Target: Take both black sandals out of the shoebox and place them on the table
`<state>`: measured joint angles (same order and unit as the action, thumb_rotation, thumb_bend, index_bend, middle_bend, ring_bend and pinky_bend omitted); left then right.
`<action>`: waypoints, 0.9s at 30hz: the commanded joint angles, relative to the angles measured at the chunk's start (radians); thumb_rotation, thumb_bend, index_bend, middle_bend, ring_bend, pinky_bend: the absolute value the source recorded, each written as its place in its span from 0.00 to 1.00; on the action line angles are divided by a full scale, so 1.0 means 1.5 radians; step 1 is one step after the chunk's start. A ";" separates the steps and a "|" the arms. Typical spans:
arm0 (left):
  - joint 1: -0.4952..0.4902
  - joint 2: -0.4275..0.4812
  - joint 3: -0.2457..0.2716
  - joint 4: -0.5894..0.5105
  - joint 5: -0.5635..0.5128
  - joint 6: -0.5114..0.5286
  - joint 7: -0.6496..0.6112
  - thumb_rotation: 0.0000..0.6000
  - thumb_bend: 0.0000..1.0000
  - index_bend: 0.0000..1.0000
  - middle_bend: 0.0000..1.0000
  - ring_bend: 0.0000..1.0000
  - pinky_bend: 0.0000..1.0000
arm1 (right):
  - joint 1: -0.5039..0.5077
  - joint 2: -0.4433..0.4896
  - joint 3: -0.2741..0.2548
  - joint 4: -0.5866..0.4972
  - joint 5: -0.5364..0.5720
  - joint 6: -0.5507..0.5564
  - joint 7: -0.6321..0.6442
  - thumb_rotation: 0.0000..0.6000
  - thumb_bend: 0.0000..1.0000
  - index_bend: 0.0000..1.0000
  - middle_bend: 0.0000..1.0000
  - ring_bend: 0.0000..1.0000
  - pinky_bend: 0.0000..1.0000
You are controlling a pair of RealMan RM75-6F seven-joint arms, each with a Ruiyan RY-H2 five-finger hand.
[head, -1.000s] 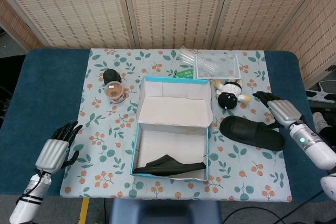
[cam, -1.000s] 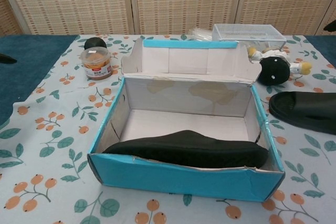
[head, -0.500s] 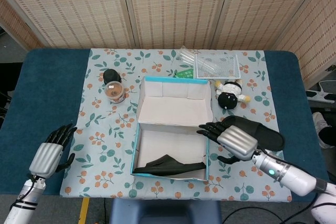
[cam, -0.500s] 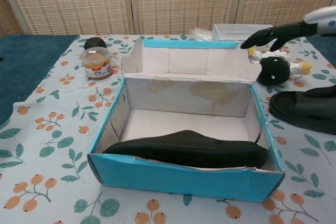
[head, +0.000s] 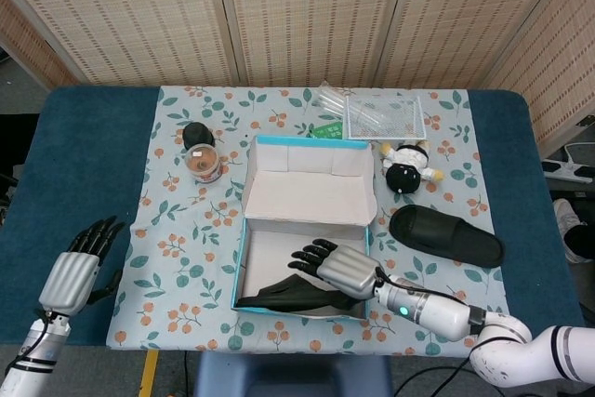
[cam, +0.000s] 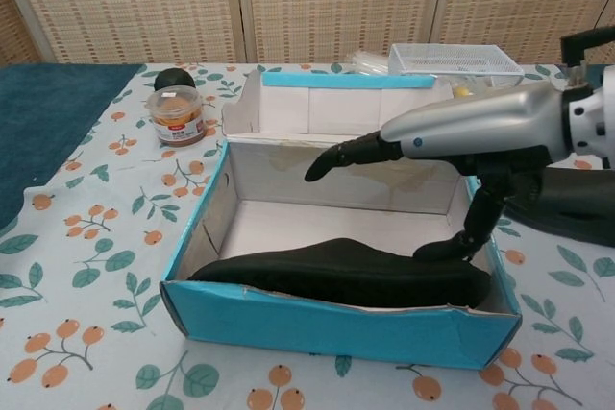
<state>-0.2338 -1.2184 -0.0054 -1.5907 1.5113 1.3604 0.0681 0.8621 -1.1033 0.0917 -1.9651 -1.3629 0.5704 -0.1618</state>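
One sandal remains to be lifted. At the worktop's near-left corner the left hand (head: 71, 272) hovers with fingers apart, holding nothing, well away from the shoebox (head: 307, 235). Inside, the boxed sandal (cam: 346, 271) lies along the near wall, long axis left to right. The right hand (head: 337, 267) hovers spread and empty directly above it, clearly nearer. The other sandal (head: 445, 235) already lies by the right edge.

Black sandal (cam: 346, 271), turquoise shoebox (cam: 327, 325)
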 commanded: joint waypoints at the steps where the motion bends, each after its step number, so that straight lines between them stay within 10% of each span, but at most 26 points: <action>1: 0.000 0.002 -0.001 -0.001 0.001 0.000 -0.002 1.00 0.45 0.00 0.00 0.00 0.14 | 0.020 -0.018 -0.010 -0.005 0.042 -0.014 -0.039 1.00 0.24 0.00 0.00 0.00 0.00; 22: 0.000 0.006 -0.004 -0.003 0.001 -0.003 -0.008 1.00 0.45 0.00 0.00 0.00 0.14 | 0.116 -0.141 -0.065 0.053 0.278 0.051 -0.229 1.00 0.24 0.00 0.01 0.00 0.03; 27: 0.001 0.008 -0.004 -0.003 0.000 -0.004 -0.010 1.00 0.46 0.00 0.00 0.00 0.14 | 0.131 -0.174 -0.074 0.072 0.344 0.083 -0.252 1.00 0.24 0.33 0.38 0.18 0.41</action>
<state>-0.2322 -1.2060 -0.0121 -1.5945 1.5121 1.3550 0.0526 1.0457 -1.3356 -0.0108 -1.8755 -0.8952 0.6692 -0.5221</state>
